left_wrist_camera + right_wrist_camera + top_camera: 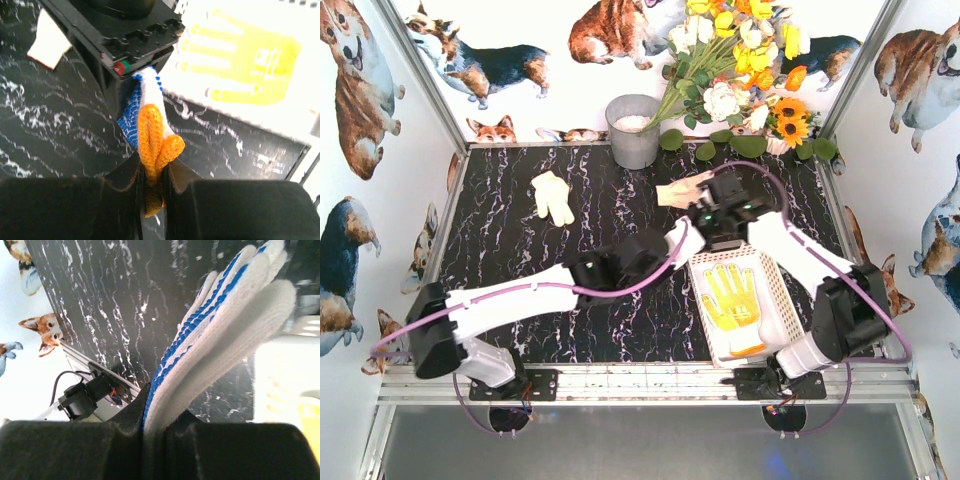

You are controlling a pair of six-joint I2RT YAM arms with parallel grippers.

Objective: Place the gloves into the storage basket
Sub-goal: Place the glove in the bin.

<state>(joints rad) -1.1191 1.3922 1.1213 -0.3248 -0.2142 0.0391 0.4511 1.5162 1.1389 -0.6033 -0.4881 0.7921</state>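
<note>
Gloves counted: four.

1. Blue-dotted glove [225, 325], white knit with an orange cuff [157, 142]. Held off the table [520, 240], just beyond the far left corner of the basket. The left gripper [152, 175] is clamped tight on the cuff, which bulges out between the closed fingers. From there the glove body runs up under the black housing of the other arm.
2. Yellow-palmed glove [732, 297], lying flat inside the storage basket [775, 300], palm up, fingers toward the far end.
3. Cream glove [553, 196], alone on the dark marbled top, far left of centre, well apart from both arms.
4. Pale glove [682, 190], on the table near the grey bucket [633, 135], touching or partly under the right arm's wrist. Cannot tell which.

Right gripper [157, 420]: jaws pinched shut on white, blue-dotted knit, with the glove's fingers fanning out beyond the tips. This appears to be the same glove the left one has by the cuff, though no single view shows the whole of it.

Baskets: one, white, lattice-sided, at the near right of the table beside the right arm. Holds one glove.

Buckets: one, at the far edge. Flower bunches [740, 60]: one, at the far right.
</note>
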